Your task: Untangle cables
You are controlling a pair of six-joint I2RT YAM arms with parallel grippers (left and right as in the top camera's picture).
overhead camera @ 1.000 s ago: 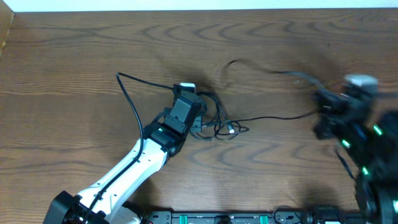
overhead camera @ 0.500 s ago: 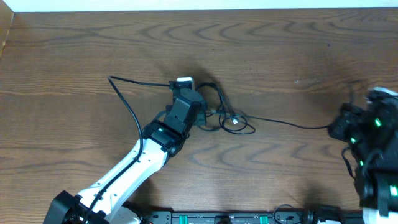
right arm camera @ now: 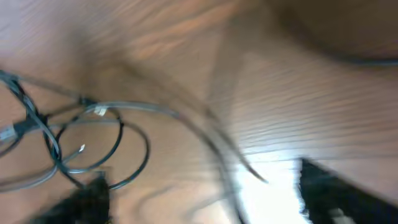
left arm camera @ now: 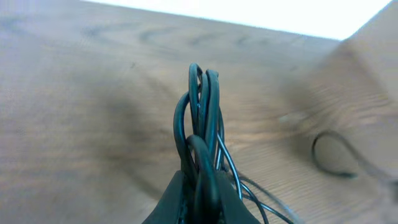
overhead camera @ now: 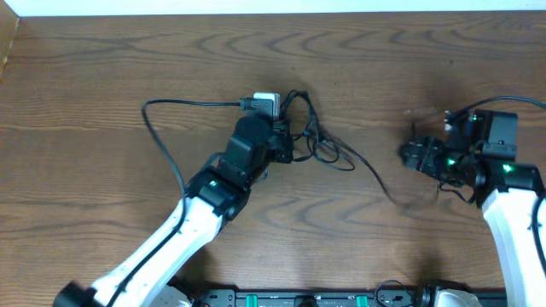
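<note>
Between the left fingers (left arm camera: 170, 200), bunched cables (left arm camera: 202, 106) stand pinched.

The left arm (overhead camera: 183, 234) has a long white link running up from the lower left of the frame. It joins a black joint housing (overhead camera: 217, 183) that carries a small green light. Beyond it come a black cylindrical wrist and the black left gripper (overhead camera: 288, 143). A pale grey camera block (overhead camera: 266, 103) sits at the wrist, and a black camera wire (overhead camera: 196, 103) loops out from it toward the left. At the right of the frame, the right arm (overhead camera: 512, 217) has the same white link, with black housings dotted with green lights and a black right gripper (overhead camera: 409, 155). A second black wire (overhead camera: 512, 99) arcs above it.
</note>
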